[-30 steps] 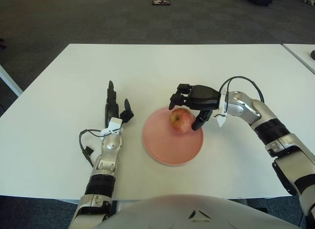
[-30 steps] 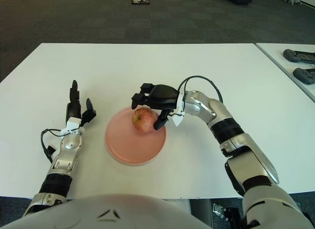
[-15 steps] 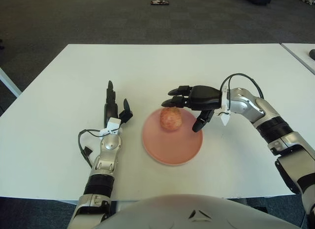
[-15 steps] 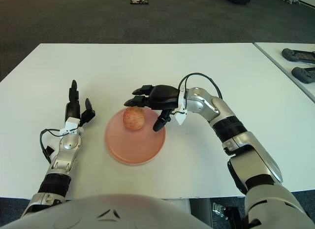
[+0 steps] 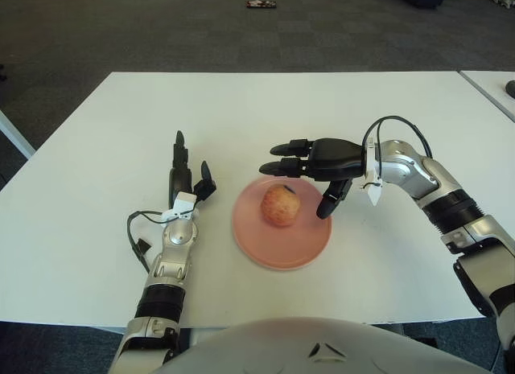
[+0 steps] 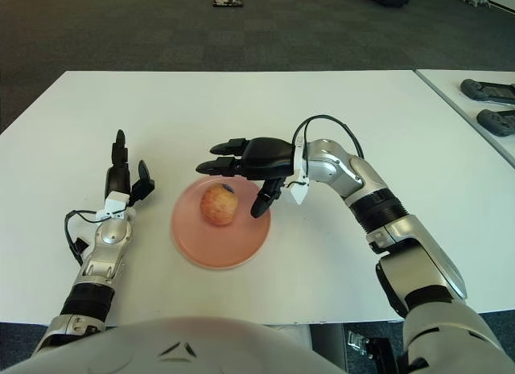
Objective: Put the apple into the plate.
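A reddish-yellow apple (image 5: 280,206) sits inside the pink plate (image 5: 302,247) in the middle of the white table. My right hand (image 5: 310,173) hovers just above and behind the apple, fingers spread flat and thumb hanging down to the apple's right, holding nothing. My left hand (image 5: 187,172) shows left of the plate, fingers straight and pointing away from me.
The white table (image 5: 257,117) stretches wide around the plate. A second table edge with dark controllers (image 6: 487,100) stands at the far right. A small dark object (image 5: 262,3) lies on the floor beyond the table.
My right hand opened and let go of the apple, then rose slightly. The apple rolled left on the plate, then settled back near its middle. The left hand stayed put.
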You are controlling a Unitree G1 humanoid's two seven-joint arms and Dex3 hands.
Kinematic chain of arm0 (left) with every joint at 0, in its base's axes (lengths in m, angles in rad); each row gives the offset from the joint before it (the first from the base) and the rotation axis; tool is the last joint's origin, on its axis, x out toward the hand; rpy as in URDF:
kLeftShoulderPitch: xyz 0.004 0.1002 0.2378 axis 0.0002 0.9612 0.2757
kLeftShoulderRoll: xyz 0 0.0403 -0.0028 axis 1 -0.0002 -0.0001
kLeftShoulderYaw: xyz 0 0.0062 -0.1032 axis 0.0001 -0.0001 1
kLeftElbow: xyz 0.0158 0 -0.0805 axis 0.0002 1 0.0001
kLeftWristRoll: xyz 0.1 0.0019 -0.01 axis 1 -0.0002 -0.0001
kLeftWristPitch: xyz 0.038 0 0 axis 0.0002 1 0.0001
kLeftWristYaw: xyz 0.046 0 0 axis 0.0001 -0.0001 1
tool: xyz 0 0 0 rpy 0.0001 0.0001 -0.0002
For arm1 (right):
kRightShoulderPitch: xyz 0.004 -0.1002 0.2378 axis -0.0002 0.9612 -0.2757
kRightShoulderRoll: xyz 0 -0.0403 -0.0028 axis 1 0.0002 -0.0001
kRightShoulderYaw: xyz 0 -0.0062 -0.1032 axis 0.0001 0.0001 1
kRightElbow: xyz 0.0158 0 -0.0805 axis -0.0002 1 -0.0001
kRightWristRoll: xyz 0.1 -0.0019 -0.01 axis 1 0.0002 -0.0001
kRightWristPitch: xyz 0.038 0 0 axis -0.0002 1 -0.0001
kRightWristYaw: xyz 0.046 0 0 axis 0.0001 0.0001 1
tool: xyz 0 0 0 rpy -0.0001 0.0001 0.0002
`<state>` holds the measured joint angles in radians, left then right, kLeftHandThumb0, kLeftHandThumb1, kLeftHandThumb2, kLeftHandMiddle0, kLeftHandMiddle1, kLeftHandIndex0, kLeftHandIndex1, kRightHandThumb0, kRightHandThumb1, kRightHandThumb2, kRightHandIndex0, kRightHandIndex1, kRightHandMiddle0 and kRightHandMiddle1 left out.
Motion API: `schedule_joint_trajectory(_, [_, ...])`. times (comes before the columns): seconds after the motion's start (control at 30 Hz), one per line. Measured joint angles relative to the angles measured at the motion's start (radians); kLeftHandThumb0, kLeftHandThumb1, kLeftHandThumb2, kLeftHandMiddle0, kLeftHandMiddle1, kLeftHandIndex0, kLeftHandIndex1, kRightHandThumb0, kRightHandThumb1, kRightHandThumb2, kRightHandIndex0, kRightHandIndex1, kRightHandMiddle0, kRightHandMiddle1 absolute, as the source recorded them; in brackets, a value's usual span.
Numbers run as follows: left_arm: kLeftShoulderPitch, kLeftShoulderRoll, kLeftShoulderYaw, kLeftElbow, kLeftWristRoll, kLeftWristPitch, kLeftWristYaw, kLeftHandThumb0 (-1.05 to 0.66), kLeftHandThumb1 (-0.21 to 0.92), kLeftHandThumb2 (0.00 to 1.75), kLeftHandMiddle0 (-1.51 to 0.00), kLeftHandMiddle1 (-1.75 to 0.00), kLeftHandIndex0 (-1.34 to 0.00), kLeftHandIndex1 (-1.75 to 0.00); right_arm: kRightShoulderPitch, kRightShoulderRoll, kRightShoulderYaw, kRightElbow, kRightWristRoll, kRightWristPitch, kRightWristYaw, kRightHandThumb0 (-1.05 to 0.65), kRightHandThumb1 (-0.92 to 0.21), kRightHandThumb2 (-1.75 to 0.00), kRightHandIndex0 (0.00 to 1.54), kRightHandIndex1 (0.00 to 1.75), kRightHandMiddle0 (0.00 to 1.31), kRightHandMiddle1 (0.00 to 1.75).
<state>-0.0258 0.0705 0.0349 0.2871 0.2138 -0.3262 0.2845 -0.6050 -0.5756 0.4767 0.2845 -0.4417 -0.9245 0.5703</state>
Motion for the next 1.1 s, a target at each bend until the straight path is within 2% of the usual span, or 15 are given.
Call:
schedule_joint_trajectory(0.23, [0.0,0.003,0.0,0.0,-0.001,0.0,0.0,-0.95,0.92,1.0,0.0,0.0,0.0,-0.03,0.003,0.001,-0.021,0.007,0.009,-0.006,-0.007,-1.05,-0.92,-0.43,0.0,0.0,0.0,0.0])
schedule_joint_trajectory(0.5, [0.0,0.005,0.001,0.0,-0.001,0.0,0.0,-0.93,0.92,1.01,-0.01,0.0,0.0,-0.04,-0.033,0.029,-0.089,0.073,0.111,0.003,-0.03,-1.05,-0.92,-0.42,0.0,0.0,0.0,0.0])
schedule_joint_trajectory(0.57, [0.0,0.005,0.001,0.0,0.0,0.0,0.001,-0.93,0.92,1.0,-0.01,0.0,0.0,-0.04,-0.038,0.049,-0.128,0.071,0.131,0.021,-0.069,-1.05,-0.92,-0.42,0.0,0.0,0.0,0.0])
schedule_joint_trajectory(0.77, [0.0,0.005,0.002,0.0,-0.001,0.0,0.001,-0.91,0.92,0.99,0.0,0.0,0.0,-0.03,-0.046,0.113,-0.23,0.079,0.227,0.149,-0.139,-1.05,-0.92,-0.41,0.0,0.0,0.0,0.0])
schedule_joint_trajectory(0.93, [0.0,0.005,0.009,0.0,-0.003,0.001,0.003,-0.9,0.92,0.98,0.0,0.0,0.0,-0.03,-0.057,0.148,-0.296,0.112,0.231,0.256,-0.221,-1.05,-0.92,-0.48,0.0,0.0,0.0,0.0])
schedule_joint_trajectory(1.1, [0.0,0.003,0.012,0.0,-0.004,0.004,0.003,-0.9,0.92,0.98,0.0,0.0,0.0,-0.04,-0.076,0.221,-0.336,0.254,0.235,0.265,-0.332,-1.04,-0.92,-0.6,0.0,0.0,0.0,0.0])
